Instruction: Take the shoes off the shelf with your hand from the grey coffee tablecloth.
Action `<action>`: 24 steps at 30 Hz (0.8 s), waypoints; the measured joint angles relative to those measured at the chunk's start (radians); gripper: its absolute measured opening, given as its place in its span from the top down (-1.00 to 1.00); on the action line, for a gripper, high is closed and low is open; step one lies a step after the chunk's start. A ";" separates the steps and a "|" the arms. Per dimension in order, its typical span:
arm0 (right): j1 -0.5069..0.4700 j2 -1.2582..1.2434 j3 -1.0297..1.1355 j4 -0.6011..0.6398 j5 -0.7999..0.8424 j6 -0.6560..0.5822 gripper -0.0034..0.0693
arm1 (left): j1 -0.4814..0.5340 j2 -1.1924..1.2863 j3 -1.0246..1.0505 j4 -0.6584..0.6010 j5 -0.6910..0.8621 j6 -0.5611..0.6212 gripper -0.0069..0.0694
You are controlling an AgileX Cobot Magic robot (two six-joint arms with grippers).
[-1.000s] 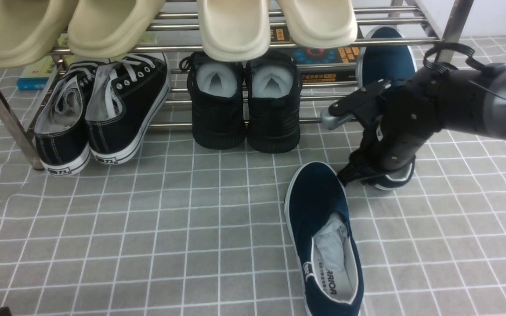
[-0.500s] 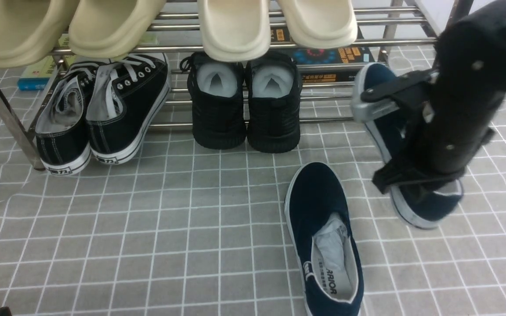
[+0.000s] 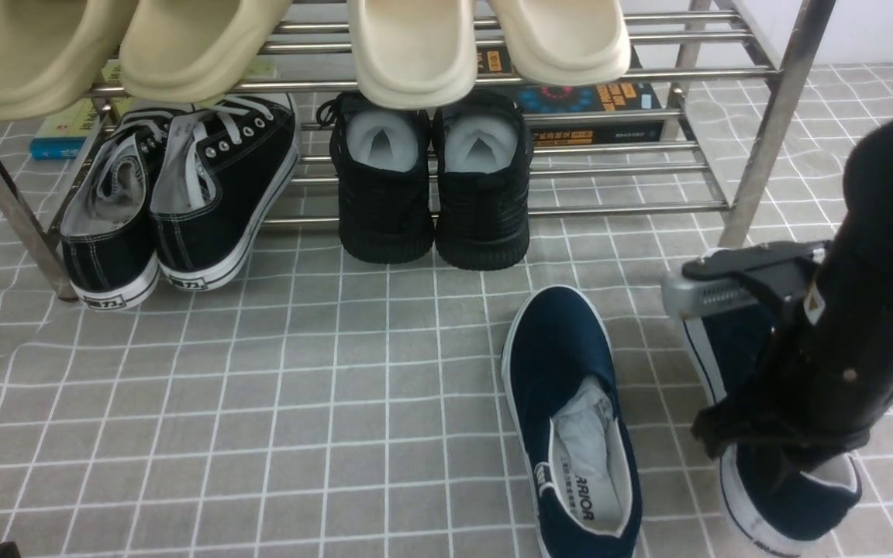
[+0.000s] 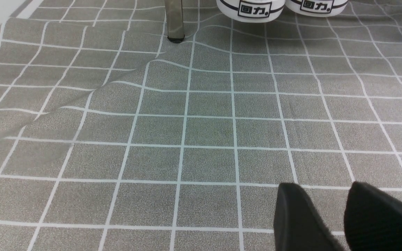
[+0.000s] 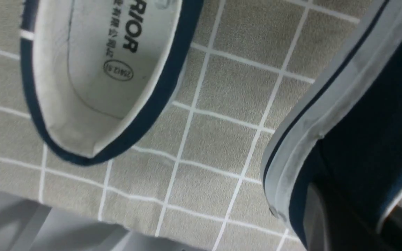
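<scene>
Shoe point(image 3: 737, 356) hangs pinched in your right gripper point(image 5: 354, 223), clear of the shelf point(image 3: 625, 208); its mate point(image 3: 563, 341) lies on the cloth point(image 3: 260, 434). Swing inward and you could knock that mate.

A: Any room on the cloth point(image 3: 222, 403)?
B: Yep, wide gap btwn the rack point(image 3: 625, 209) front and the front view's near edge, L of the near navy slip-on point(image 3: 563, 341).
A: And btwn the slip-ons?
B: Narrow strip only; R gripper w/ the other navy slip-on point(image 3: 795, 496) blocks its far side.
A: Lower tier?
B: Bars free R of the black knit pair point(image 3: 435, 209); R leg point(image 3: 772, 132) bounds it, upper tier overhead.
</scene>
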 joint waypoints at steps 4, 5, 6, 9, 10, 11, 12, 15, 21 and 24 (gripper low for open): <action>0.000 0.000 0.037 -0.001 -0.089 -0.001 0.84 | 0.000 0.000 0.000 0.000 0.000 0.000 0.19; 0.000 0.001 0.038 0.000 -0.100 -0.008 0.84 | 0.000 0.000 0.000 0.000 0.000 0.000 0.19; 0.000 0.001 0.039 0.000 -0.103 -0.009 0.84 | 0.000 0.000 0.000 0.000 0.000 0.000 0.19; 0.000 0.008 0.040 0.019 -0.117 -0.041 0.83 | 0.000 0.000 0.000 0.000 0.000 0.000 0.19; 0.000 0.013 0.040 0.029 -0.119 -0.055 0.83 | 0.000 0.000 0.000 0.000 0.000 0.000 0.19; 0.000 0.019 0.040 0.036 -0.119 -0.065 0.83 | 0.000 0.000 0.000 0.000 0.000 0.000 0.19; 0.000 0.019 0.040 0.038 -0.119 -0.067 0.83 | 0.000 0.000 0.000 0.000 0.000 0.000 0.19; 0.000 0.042 0.041 0.077 -0.119 -0.106 0.82 | 0.000 0.000 0.000 0.000 0.000 0.000 0.19; 0.000 0.080 0.042 0.103 -0.139 -0.139 0.80 | 0.000 0.000 0.000 0.000 0.000 0.000 0.19; 0.000 0.090 0.042 0.109 -0.148 -0.139 0.73 | 0.000 0.000 0.000 0.000 0.000 0.000 0.19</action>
